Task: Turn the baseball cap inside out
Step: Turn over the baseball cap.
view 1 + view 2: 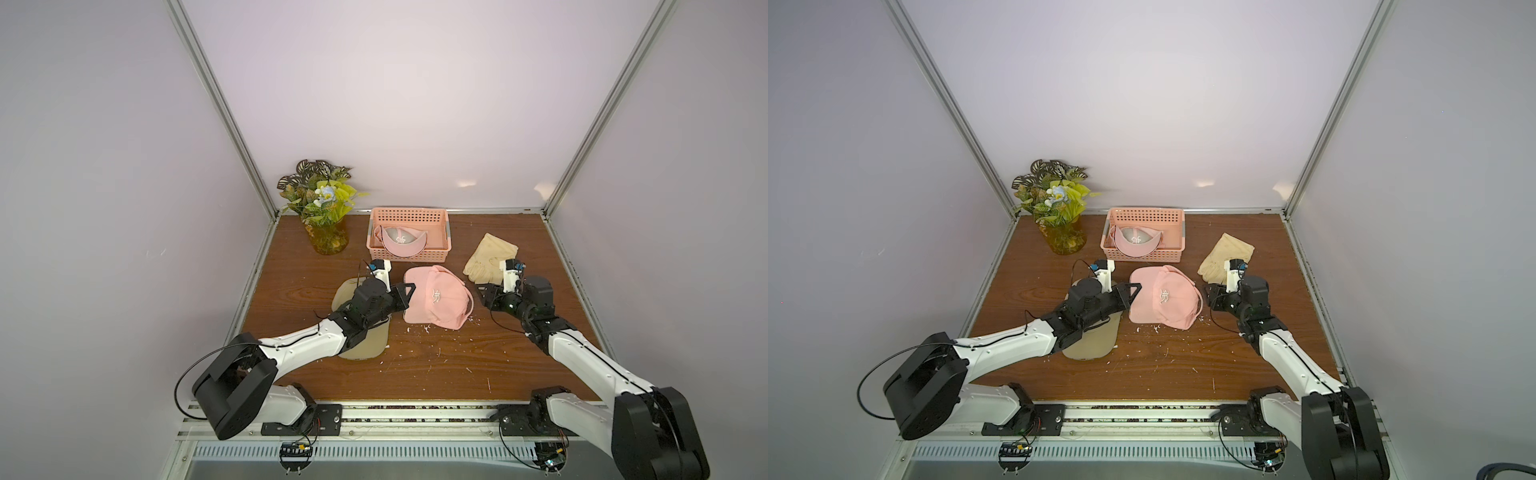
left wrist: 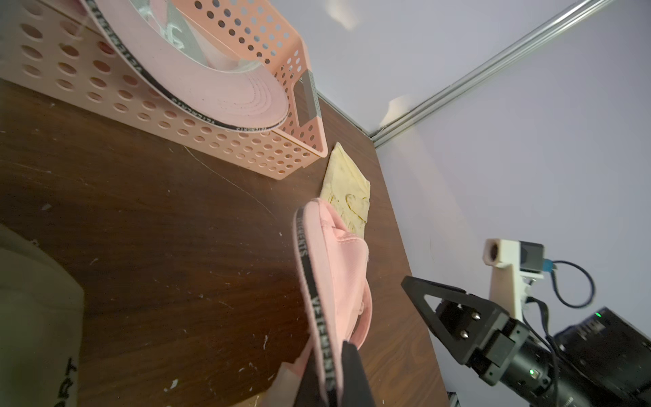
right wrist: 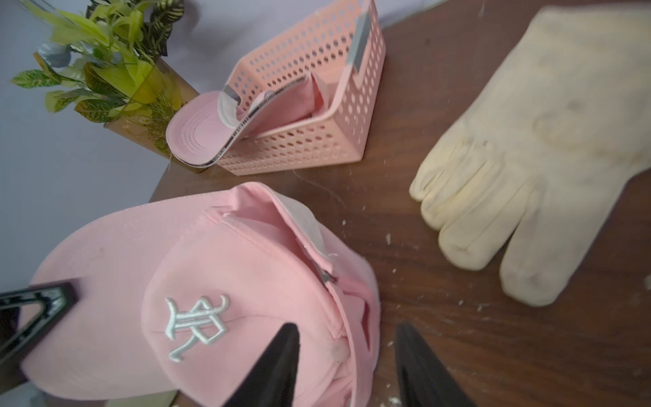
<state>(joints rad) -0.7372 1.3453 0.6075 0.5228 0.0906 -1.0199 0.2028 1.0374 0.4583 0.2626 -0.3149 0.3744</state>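
Where white walls meet: scuffed brown tabletop (image 1: 415,365) (left end effector (image 1: 405,297) clamping pink cap (image 1: 436,301), right end effector (image 3: 347,366) parted).

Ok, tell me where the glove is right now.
In both top views the glove lies flat on the table's far right part, right of the basket, just beyond the right gripper.

two high front views (near twins); wrist cameras close.

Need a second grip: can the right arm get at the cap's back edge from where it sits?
Probably yes. The right gripper stands open just beside the pink cap, bare table between them; the left gripper pinches the brim opposite.
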